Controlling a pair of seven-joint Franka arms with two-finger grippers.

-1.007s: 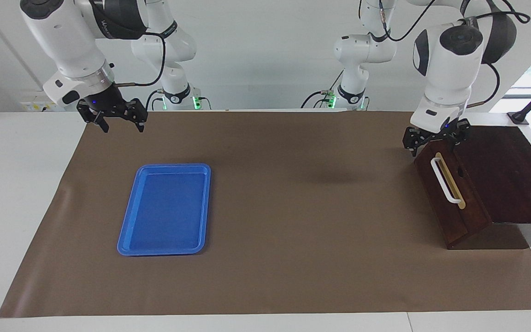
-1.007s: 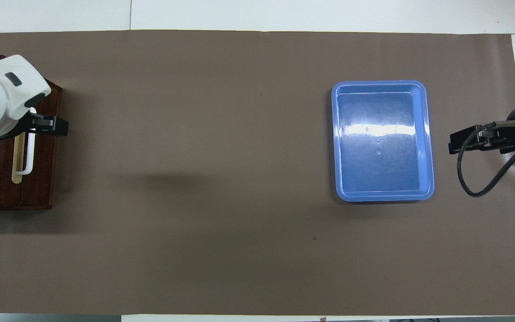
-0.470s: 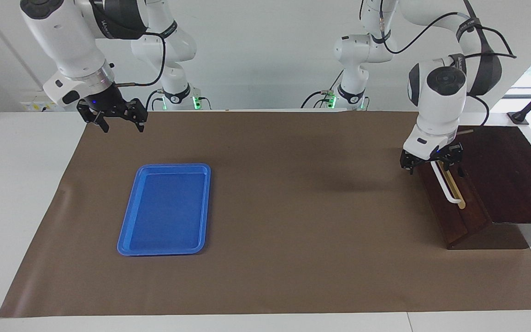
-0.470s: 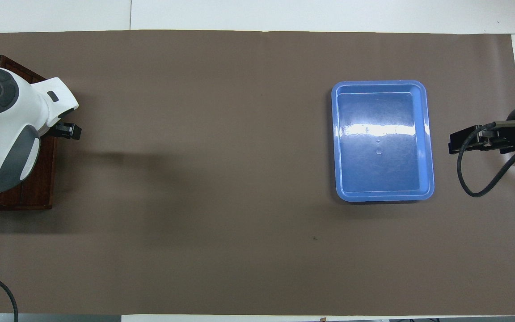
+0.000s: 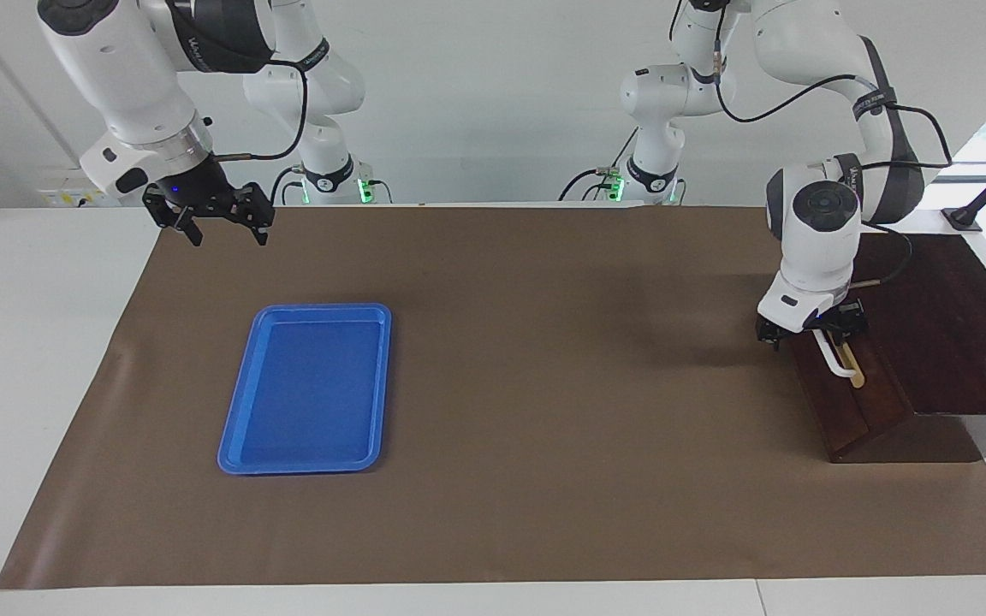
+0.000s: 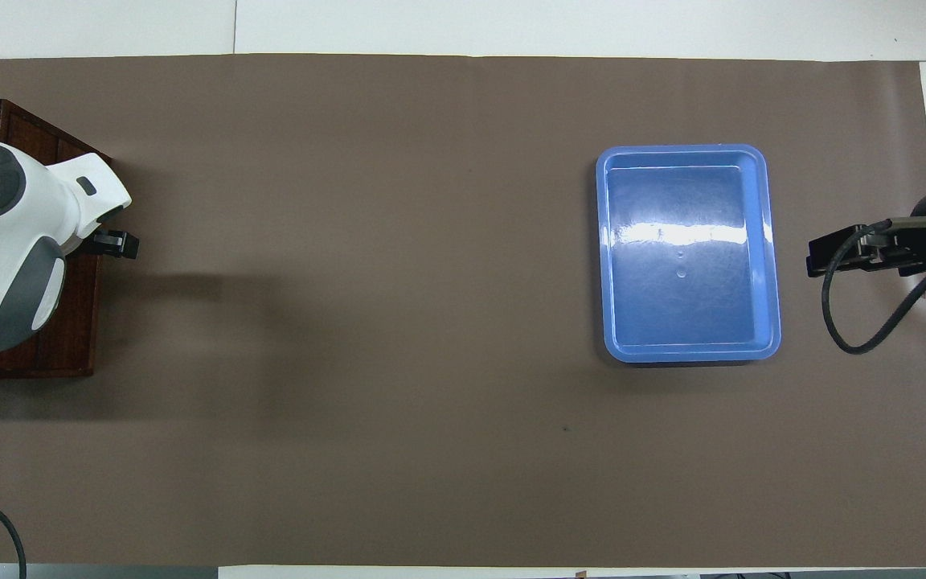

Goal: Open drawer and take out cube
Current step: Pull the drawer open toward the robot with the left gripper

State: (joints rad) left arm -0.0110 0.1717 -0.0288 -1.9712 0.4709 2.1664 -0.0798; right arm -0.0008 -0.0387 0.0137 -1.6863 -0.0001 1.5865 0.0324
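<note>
The drawer (image 5: pixel 846 404) is the dark brown front of a dark wooden box (image 5: pixel 947 325) at the left arm's end of the table, and it is closed. Its white bar handle (image 5: pixel 838 363) sits on a tan strip. My left gripper (image 5: pixel 811 330) is low against the drawer front, open, with a finger on each side of the handle's end nearer the robots. In the overhead view the left wrist covers the handle, and only a black part of the left gripper (image 6: pixel 113 243) shows beside the drawer (image 6: pixel 69 322). The cube is hidden. My right gripper (image 5: pixel 219 224) waits open in the air.
A flat blue tray (image 5: pixel 305 389), empty, lies on the brown mat toward the right arm's end; it also shows in the overhead view (image 6: pixel 688 257). The right gripper (image 6: pixel 813 259) hangs over the mat's edge beside the tray.
My left gripper has come down from the box's top corner nearest the robots to the drawer handle, and its wrist now covers the handle from above. The right arm has not moved.
</note>
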